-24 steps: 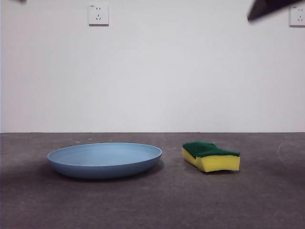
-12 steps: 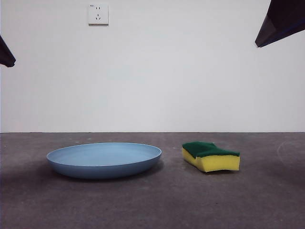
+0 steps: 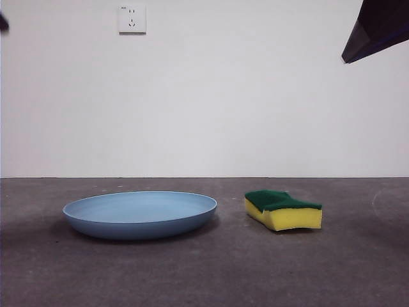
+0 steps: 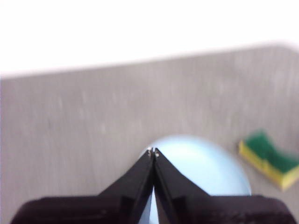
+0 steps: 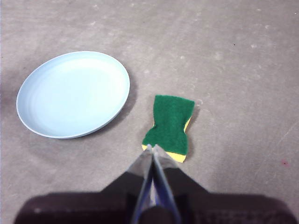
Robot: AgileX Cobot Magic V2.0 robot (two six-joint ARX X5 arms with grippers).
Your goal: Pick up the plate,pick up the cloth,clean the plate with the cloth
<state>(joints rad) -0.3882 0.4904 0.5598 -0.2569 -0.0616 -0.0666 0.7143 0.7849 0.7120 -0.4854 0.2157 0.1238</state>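
The light-blue plate (image 3: 140, 213) lies flat on the grey table, left of centre. The cloth, a yellow sponge with a green scouring top (image 3: 283, 210), lies just to the plate's right, apart from it. My right gripper (image 5: 153, 148) is shut and empty, high above the sponge (image 5: 170, 125), with the plate (image 5: 73, 94) beside it; it shows as a dark tip at the front view's top right (image 3: 377, 29). My left gripper (image 4: 153, 151) is shut and empty, high above the plate (image 4: 201, 166); the sponge (image 4: 271, 158) lies off to the side.
A white wall with a socket (image 3: 131, 19) stands behind the grey table (image 3: 204, 275). A second socket is hidden behind the dark arm tip at top right.
The dark tip at the left edge has risen and almost left the front view. The tip at top right grew larger a second ago and has held still since. Plate and sponge have not moved.
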